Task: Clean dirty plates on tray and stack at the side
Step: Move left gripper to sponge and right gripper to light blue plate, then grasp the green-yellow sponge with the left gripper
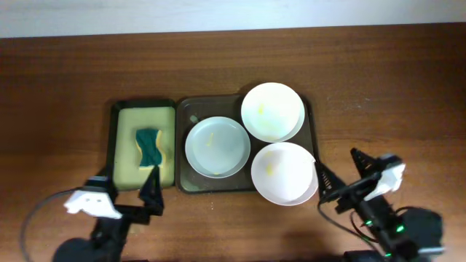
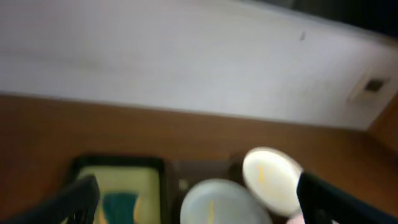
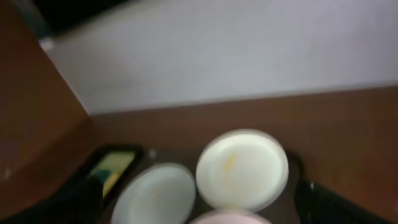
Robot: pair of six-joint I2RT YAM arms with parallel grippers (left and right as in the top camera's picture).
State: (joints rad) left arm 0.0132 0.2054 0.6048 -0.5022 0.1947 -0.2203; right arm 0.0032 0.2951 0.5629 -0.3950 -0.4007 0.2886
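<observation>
At the near edge of the wooden table (image 1: 65,80), both arms hung above the surface with nothing in their grasp. The left gripper (image 1: 128,179) had its jaws spread wide over the near end of a small narrow tray (image 1: 115,145). One dark fingertip lay above that tray's near right corner. The right gripper (image 1: 336,160), near the table's near right side, was likewise released, and its inner finger came just beside the rim of the closest plate. It could not be told whether finger and rim touched.

That plate, a white plate (image 1: 285,175), sat at the near right corner of the large dark tray (image 1: 191,109), its rim hanging slightly past the tray's edge. A small yellow smear marked its left side. To its left, in the left half of the tray, lay a pale grey-blue plate (image 1: 217,148) with a thin yellow streak. Farther back, at the tray's far right corner, rested a second white plate (image 1: 272,110) dabbed with faint yellow. The three rims met or slightly overlapped – which lay on top could not be made out.

The small tray, lined in yellow-green, stood just beside the large tray's left edge and held a green sponge (image 1: 150,147) with a yellow underside. Both wrist cameras gave blurred views of the same plates. Beyond the table's far edge ran a pale wall (image 1: 218,14).
</observation>
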